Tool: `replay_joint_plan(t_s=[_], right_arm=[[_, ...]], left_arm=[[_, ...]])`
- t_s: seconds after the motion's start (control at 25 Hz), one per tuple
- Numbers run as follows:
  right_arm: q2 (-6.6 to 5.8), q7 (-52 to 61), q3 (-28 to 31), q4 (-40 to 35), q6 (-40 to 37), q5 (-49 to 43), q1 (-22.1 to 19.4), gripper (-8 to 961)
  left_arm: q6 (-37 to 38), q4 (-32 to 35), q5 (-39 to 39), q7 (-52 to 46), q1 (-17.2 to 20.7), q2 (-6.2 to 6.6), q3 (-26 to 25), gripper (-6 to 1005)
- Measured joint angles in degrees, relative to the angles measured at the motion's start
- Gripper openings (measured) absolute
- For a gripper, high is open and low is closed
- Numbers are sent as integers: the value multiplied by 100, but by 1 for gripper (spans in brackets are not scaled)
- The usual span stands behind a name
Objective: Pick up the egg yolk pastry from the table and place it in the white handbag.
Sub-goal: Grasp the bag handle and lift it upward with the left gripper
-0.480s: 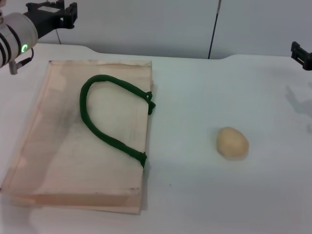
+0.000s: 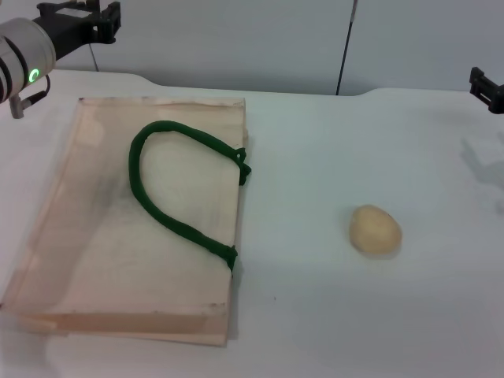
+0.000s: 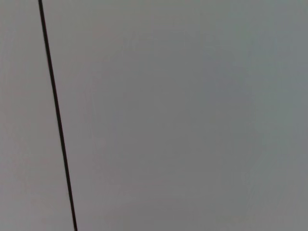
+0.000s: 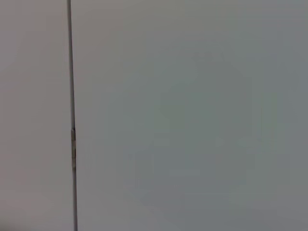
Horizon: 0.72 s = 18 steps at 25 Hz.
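White table [image 2: 331, 315]: egg yolk pastry [image 2: 376, 230] upright, white handbag [image 2: 102, 260] flat

Item count on the counter [image 2: 331, 315]

One egg yolk pastry [image 2: 376, 230]; one white handbag [image 2: 102, 260], lying flat, with one green loop handle [image 2: 169, 197] showing; two pincers in view, left pincer [image 2: 79, 22] and right pincer [image 2: 487, 89].

We're looking at a bare robot test lab: a plain white bench [image 2: 315, 315] set against blank grey wall panels [image 2: 236, 39] split by a thin dark seam [image 2: 344, 47]. Both wrist cameras are staring at nothing but that same grey panelling [image 3: 192, 115] and seam [image 4: 70, 96].
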Motion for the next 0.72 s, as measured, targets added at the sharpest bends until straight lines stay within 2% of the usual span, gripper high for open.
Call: replay_joint_plan(t_s=[0.28,0.4,0.6,0.72], right_arm=[[0,0,1,-9,0,0,0,700],[-5,0,0,-14,0,0,0,699],[-9,0,-8,-21,0,0,0,700],[-9,0,-10,-21,0,0,0,700]], left_arm=[[-24,25,0,13,-3,0,-3,302],[-262,156,0,-7,4,0,-64,302],[-1370,642,115,-223,62,6,-556,303],[-2184,1004,635,-823,-10,8,-904,303]])
